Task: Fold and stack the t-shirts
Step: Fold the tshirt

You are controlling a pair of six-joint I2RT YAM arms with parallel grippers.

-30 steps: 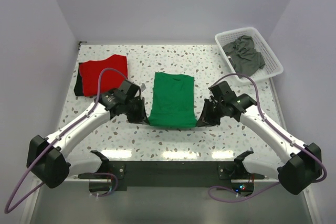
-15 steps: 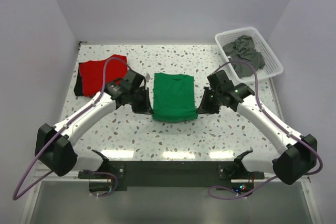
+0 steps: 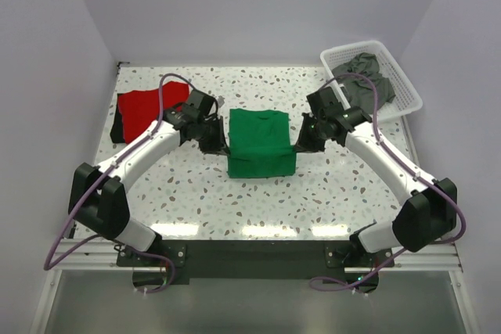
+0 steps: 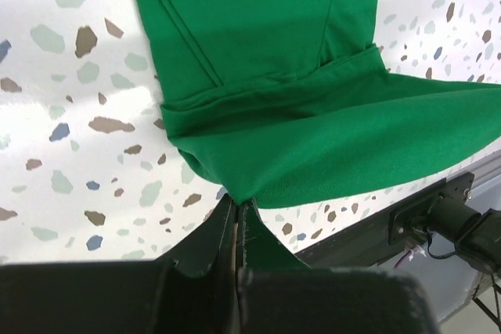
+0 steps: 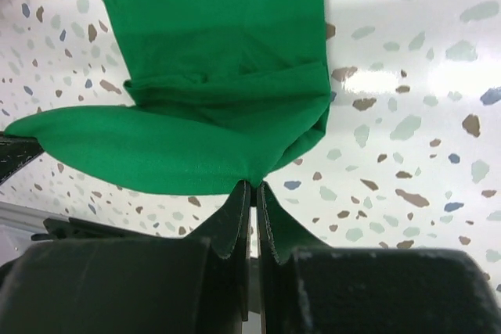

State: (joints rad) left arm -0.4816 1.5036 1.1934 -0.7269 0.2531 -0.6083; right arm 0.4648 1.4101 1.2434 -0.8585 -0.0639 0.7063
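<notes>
Green t-shirt corners vanish inside left claw, right claw.

We have the half-folded t-shirt at the middle of the table, between our left gripper and right gripper. A folded t-shirt lies far left. The basket sits at the far right corner, with crumpled t-shirts in it.

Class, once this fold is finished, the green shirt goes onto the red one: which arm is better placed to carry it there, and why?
Left, probably: the left tool grips the green shirt's left edge, and the red shirt lies just beyond it; the right tool sits on the far side.
</notes>
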